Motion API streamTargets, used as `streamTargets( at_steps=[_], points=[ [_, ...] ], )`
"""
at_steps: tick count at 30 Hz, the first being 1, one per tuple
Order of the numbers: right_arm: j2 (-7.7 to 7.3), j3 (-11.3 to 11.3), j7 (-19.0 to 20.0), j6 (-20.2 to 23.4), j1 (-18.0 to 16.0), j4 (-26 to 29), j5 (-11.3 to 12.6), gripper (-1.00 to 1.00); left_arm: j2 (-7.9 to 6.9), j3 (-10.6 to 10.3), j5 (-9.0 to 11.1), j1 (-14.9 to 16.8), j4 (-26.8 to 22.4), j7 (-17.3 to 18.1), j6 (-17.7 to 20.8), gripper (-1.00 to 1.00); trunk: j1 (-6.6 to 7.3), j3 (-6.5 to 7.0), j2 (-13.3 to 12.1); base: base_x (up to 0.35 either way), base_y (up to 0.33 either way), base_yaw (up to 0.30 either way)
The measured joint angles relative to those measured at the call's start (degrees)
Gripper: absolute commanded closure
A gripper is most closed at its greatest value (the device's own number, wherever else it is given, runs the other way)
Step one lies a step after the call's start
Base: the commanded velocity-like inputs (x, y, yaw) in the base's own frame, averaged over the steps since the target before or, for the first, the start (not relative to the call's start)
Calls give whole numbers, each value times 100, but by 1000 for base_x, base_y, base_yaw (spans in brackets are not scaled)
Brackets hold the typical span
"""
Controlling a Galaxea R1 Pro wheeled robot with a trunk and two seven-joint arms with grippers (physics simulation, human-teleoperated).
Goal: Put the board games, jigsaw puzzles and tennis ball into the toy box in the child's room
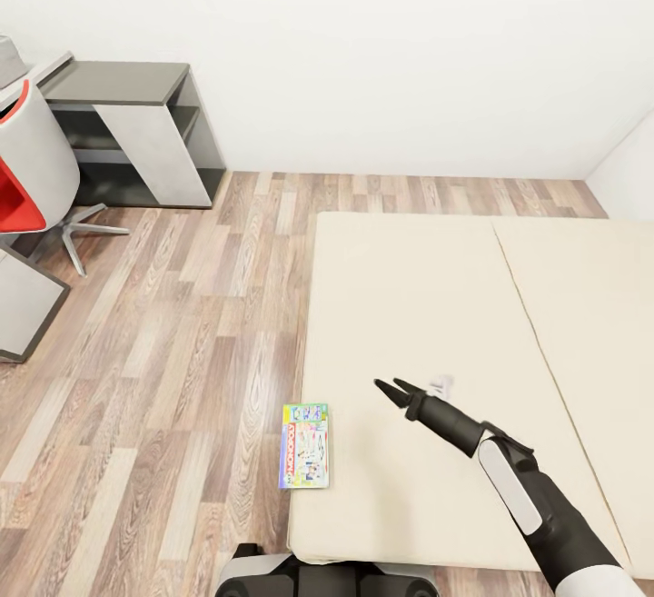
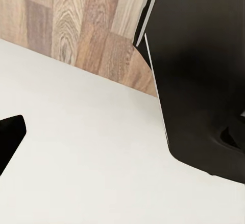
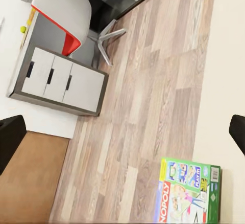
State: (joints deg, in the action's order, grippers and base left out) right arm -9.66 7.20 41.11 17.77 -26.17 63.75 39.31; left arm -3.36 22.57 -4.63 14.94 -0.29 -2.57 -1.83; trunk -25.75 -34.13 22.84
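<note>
Reaching over the bed (image 1: 409, 306), the right gripper (image 1: 392, 388) hangs with its two fingers spread and nothing between them. The board game (image 1: 305, 445) lies flat at the bed's edge, ahead of the fingertips and off to the gripper's left, apart from it; in the right wrist view the box (image 3: 188, 191) sits past the open fingers, its printed lid up, beside the bare floor (image 3: 138, 111).

It looks like a thin, stiff cardboard box, probably light, with a glossy lid that may be slippery. Lying flat on a soft mattress, it gives the fingers little to close on from above. The better hold is likely across its short width, or on the edge that meets the bed's rim. A corner pinch risks it swinging or its lid sliding off.

The left gripper is open.
</note>
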Motion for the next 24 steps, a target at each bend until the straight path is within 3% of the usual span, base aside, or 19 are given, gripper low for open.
streamTargets(
  at_steps=[7,24],
  points=[
    [-8,-13,214,190,0,7,12,-100,2,0,-6,3,2,-7,0,-100,0,0,0,0,0,0],
    [4,-25,217,301,0,13,8,-100,-4,8,-6,2,-3,4,0,-100,0,0,0,0,0,0]
  ],
)
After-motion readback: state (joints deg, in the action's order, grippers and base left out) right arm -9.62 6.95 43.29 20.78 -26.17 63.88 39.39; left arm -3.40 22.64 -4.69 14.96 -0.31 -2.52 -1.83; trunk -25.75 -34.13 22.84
